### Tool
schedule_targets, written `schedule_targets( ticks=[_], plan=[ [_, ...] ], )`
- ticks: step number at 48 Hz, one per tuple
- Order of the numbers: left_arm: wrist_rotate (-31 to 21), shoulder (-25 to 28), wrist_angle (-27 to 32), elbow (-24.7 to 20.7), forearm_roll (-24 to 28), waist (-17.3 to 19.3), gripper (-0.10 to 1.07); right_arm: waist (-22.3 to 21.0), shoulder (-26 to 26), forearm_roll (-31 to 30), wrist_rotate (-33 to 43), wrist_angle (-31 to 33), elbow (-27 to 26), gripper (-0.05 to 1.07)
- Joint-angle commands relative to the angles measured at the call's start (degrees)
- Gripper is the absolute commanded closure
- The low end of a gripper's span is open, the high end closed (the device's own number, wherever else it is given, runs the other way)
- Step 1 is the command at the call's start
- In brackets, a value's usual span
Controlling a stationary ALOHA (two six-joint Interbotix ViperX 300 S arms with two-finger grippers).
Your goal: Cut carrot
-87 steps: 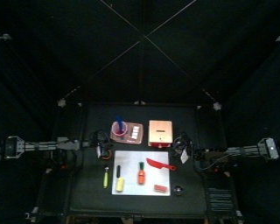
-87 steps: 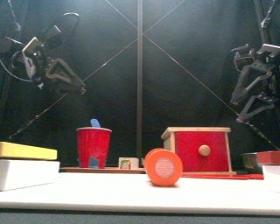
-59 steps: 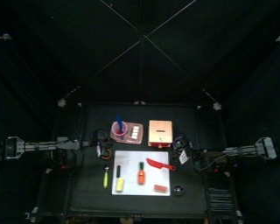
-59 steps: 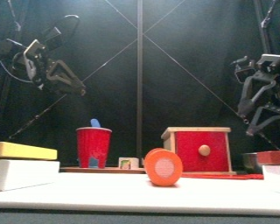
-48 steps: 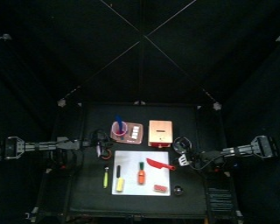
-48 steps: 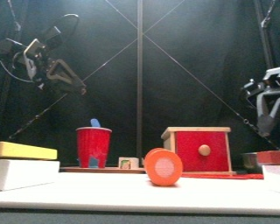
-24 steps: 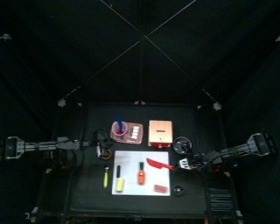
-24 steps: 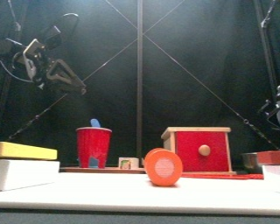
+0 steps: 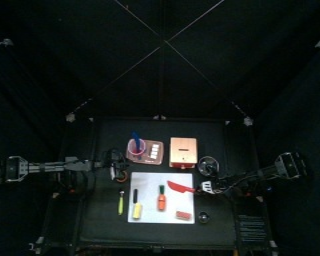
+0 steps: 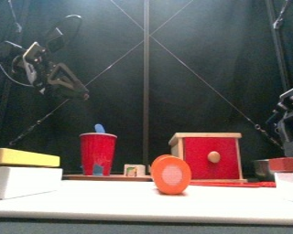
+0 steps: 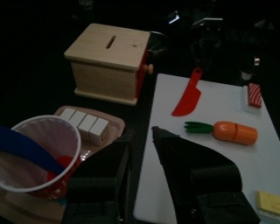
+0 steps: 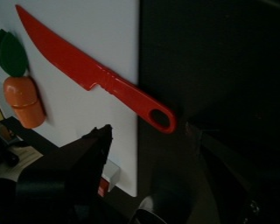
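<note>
Table (image 9: 103, 225): small black surface ringed by dark curtains, seen from above at mid-picture.
White board (image 9: 152, 214): pale rectangular mat on the table's front half; it bears the carrot, the knife and a small red-and-white block.
Wooden box (image 11: 108, 61): light wood cube with a slot in its top and a red front panel, standing behind the board, beside the cup.
Left arm: comes in from the left of the overhead view and hangs high above the table's left side in the front view.
Left gripper (image 10: 66, 80): jaws parted fairly wide, nothing between them; raised well clear of the objects.
Right arm: enters from the right, low over the table's right edge.
Right gripper (image 12: 149, 153): jaws spread to their full width and empty; it hangs just above the knife's handle end, and contact cannot be told.
Red cup (image 10: 98, 153): upright plastic cup with a blue stick leaning inside it, standing on a wooden tray left of the box.
Red knife (image 12: 94, 76): toy blade lying flat, its blade on the white board and its looped handle reaching over the board's edge onto the black table.
Carrot (image 11: 230, 131): small orange piece with a green leafy end, lying flat near the board's middle, near the knife blade but apart from it; no gripper touches it.
Yellow-green stick (image 9: 121, 205): slim, lying along the board's left side, well apart from the carrot.
</note>
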Motion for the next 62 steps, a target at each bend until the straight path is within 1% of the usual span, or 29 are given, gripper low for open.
schedule_targets(
  ticks=[1, 10, 15, 21, 25, 35, 43, 48, 52, 58, 62],
  plan=[
    [0.1, -0.1, -0.5, -0.6, 0.7, 0.0, 0.3, 0.1, 2.5, 0.0, -0.1, -1.2, -1.3, 0.04],
    [0.1, -0.1, -0.5, -0.5, 1.4, 0.0, 0.3, -0.1, 5.5, -0.5, -0.4, -2.0, -3.1, 0.04],
    [0.1, 0.0, -0.5, -0.4, 1.4, 0.0, 0.3, -0.1, 6.3, -1.6, -0.3, -2.0, -3.6, 0.04],
    [0.0, -0.1, -0.5, -0.2, 1.4, 0.0, 0.3, -0.1, 6.6, -2.1, -0.3, -2.0, -3.7, 0.07],
    [0.0, -0.1, -0.5, -0.2, 1.4, -0.1, 0.3, -0.1, 6.6, -2.2, -0.4, -1.8, -3.7, 0.12],
    [0.0, -0.1, -0.5, -0.4, 1.3, -0.1, 0.3, -0.1, 6.6, -2.8, -0.4, -1.2, -3.5, 0.29],
    [0.0, 0.0, -0.5, -0.4, 1.2, -0.1, 0.3, -0.3, 6.2, -4.7, -0.6, 0.6, -3.9, 0.42],
    [0.0, -0.1, -0.5, -0.7, 1.3, -0.1, 0.3, -0.3, 4.7, -6.5, -0.6, 2.3, -4.7, 0.49],
    [0.0, 0.0, -0.5, -1.0, 1.4, -0.1, 0.3, -0.3, 2.5, -8.2, -0.8, 4.1, -5.2, 0.53],
    [-0.1, -0.1, -0.4, -1.1, 1.2, 0.3, 0.3, -0.5, -2.2, -12.0, -0.3, 8.5, -5.7, 0.56],
    [-0.1, -0.1, -0.4, -1.1, 1.2, 0.4, 0.3, -1.5, -5.1, -13.6, -0.3, 11.7, -5.8, 0.56]
  ],
)
